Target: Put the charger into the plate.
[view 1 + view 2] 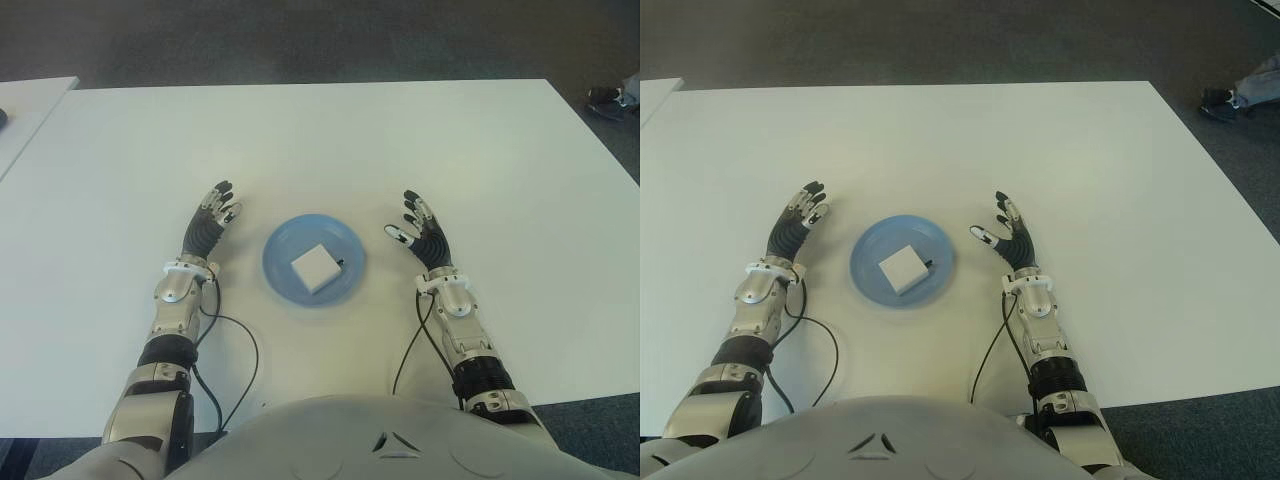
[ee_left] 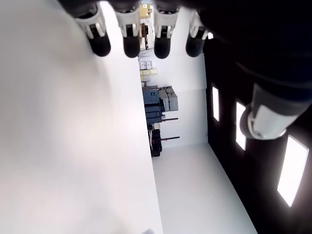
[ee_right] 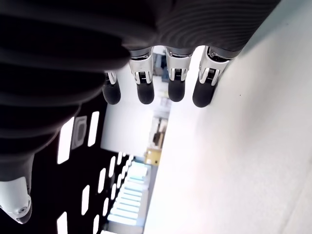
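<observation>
The fingers (image 1: 222,200) of the left hand (image 1: 210,226) are seen extended and relaxed, with nothing held between them; in the left wrist view the four fingertips (image 2: 130,41) are lined up straight above bare white surface. This hand is found on the left side of the white tabletop (image 1: 320,130), just beside the left edge of the plate (image 1: 345,280) but apart from it. A black cable (image 1: 236,365) is seen running from the left forearm back towards the robot's body.

The blue plate is placed between the two hands, near the front of the tabletop. The charger (image 1: 314,267), a small white square block, is lying flat inside the plate, roughly at its centre, with a short dark piece showing at its right side.

To the right of the plate, the right hand (image 1: 427,238) is held with its fingers (image 1: 413,208) likewise spread and empty, the thumb pointed towards the plate without touching it. A second black cable (image 1: 410,350) is trailed from the right forearm.
</observation>
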Controlling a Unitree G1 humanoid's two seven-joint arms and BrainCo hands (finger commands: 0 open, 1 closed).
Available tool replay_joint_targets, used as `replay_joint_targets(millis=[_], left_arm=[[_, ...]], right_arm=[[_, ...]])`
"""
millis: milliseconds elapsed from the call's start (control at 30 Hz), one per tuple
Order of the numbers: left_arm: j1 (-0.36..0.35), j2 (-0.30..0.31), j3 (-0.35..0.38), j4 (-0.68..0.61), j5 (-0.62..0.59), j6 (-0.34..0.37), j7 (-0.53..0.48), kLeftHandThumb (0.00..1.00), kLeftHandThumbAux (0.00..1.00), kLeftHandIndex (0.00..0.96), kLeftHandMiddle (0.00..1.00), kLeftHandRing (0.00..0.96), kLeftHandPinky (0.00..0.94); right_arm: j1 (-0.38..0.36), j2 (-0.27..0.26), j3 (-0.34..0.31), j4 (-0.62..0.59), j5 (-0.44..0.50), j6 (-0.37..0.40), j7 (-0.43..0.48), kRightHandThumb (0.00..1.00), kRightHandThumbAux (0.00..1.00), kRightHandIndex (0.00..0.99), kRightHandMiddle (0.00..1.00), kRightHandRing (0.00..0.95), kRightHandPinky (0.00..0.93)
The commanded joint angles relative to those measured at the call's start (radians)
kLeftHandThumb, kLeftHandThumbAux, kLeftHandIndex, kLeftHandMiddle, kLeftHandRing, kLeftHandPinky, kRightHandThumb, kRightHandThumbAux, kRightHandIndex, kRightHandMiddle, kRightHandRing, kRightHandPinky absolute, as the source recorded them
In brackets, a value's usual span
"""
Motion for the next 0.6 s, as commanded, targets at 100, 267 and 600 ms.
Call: replay_joint_targets(millis=[100,267,600], left_arm=[[-0.005,-0.027,-0.027,0.021,0.029,0.039,0.004,0.000,0.496,0.000,0.000,0.000,0.000],[-0.021,-0.029,-0.027,0.049,0.032,0.025,0.003,0.000,0.493,0.000,0.000,0.000,0.000],[-0.041,-0.027,-0.025,0.092,0.040,-0.008,-0.001,0.000,0.501,0.000,0.000,0.000,0.000]], right_arm=[[0.057,0.001,-0.009,0.067,0.002,0.109,0.002,0.020,0.597,0.000,0.000,0.000,0.000],[0.043,0.000,-0.007,0.086,-0.007,0.116,-0.001,0.018,0.598,0.000,0.000,0.000,0.000],[0.025,0.004,-0.009,0.109,-0.005,0.120,-0.003,0.013,0.593,0.000,0.000,0.000,0.000]])
